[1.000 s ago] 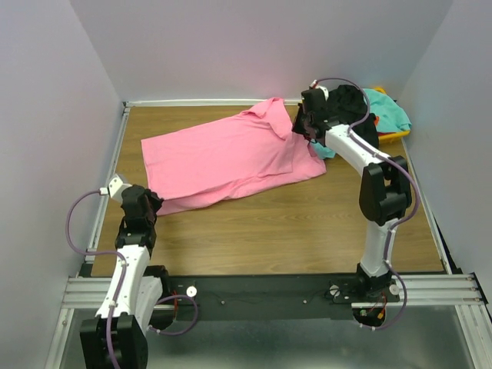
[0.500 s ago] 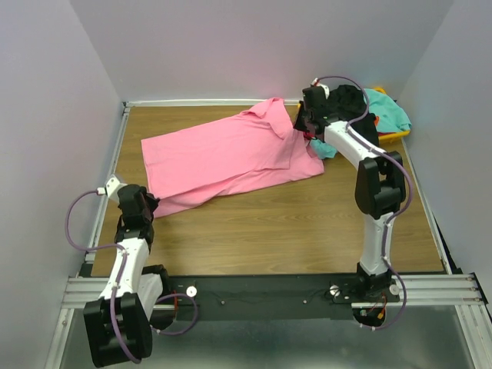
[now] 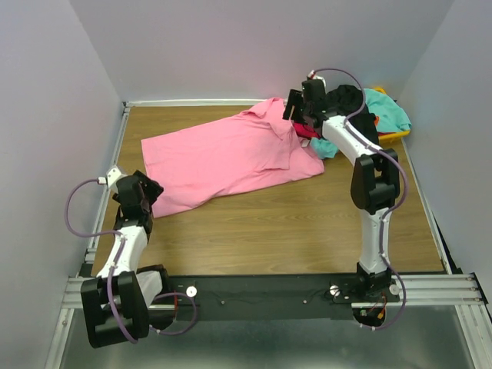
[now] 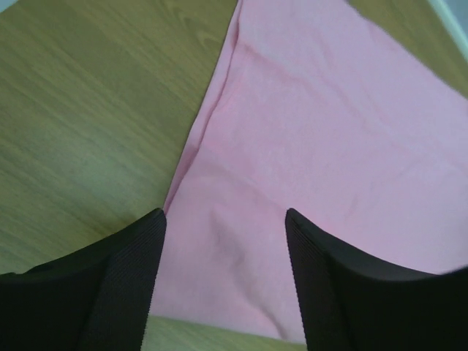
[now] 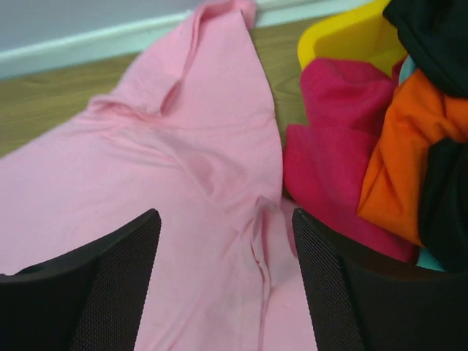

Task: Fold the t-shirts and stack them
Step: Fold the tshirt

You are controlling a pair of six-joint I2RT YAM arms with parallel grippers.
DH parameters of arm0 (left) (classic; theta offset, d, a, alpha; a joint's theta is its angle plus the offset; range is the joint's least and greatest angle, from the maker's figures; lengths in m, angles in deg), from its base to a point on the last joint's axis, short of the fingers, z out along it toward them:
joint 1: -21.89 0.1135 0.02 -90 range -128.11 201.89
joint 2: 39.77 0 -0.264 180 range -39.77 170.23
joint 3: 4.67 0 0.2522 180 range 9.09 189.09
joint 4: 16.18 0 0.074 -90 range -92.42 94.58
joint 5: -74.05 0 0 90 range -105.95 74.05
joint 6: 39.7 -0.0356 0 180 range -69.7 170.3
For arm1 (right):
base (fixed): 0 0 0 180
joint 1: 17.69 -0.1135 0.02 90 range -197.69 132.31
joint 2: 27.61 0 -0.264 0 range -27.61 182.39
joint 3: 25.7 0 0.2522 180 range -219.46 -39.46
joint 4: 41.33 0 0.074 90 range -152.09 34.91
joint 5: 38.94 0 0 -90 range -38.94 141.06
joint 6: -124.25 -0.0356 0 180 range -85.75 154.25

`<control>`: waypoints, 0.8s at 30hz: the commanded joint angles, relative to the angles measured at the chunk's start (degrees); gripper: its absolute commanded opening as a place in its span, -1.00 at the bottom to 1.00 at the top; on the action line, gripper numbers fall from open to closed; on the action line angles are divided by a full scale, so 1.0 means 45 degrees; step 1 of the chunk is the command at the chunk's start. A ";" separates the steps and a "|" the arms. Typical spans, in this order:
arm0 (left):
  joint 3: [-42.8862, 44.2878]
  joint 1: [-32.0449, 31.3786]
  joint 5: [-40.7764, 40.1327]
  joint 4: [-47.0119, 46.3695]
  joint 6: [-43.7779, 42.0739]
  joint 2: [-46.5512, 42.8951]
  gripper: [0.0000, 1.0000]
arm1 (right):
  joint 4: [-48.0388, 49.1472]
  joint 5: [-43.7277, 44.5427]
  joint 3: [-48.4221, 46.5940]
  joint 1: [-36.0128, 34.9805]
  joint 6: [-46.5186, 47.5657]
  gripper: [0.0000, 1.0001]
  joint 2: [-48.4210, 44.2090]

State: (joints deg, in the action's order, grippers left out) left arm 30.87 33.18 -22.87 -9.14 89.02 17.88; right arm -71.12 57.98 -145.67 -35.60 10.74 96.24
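A large bright pink t-shirt [image 3: 231, 157] lies spread flat across the table, collar end toward the right. My left gripper [image 3: 147, 191] hovers open over its near-left corner; in the left wrist view the pink cloth [image 4: 322, 146] shows between the spread fingers [image 4: 124, 270], and nothing is held. My right gripper [image 3: 295, 114] stands open over the shirt's right shoulder [image 5: 168, 168], next to a pile of other t-shirts: magenta [image 5: 329, 168], orange-red [image 5: 402, 153], black [image 5: 431, 36] and teal [image 3: 388, 111].
The pile spills out of a yellow bin [image 3: 393, 137] at the back right corner; its rim [image 5: 344, 36] shows in the right wrist view. Bare wooden table [image 3: 292, 223] lies in front of the pink shirt. Grey walls close in the back and both sides.
Both grippers have opened and let go of the pink shirt. The left one drew slightly back from the corner, and the right one moved slightly toward the back wall.
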 commanded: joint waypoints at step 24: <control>-0.0250 0.0050 0.0521 -0.1787 -0.1182 -0.0350 0.65 | 0.2137 -0.4545 0.6748 0.0172 -0.0167 0.26 -0.2289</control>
State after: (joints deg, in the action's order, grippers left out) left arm 30.15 33.18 -22.41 -14.25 85.46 15.32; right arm -64.96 40.04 -115.45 -34.59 10.48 85.23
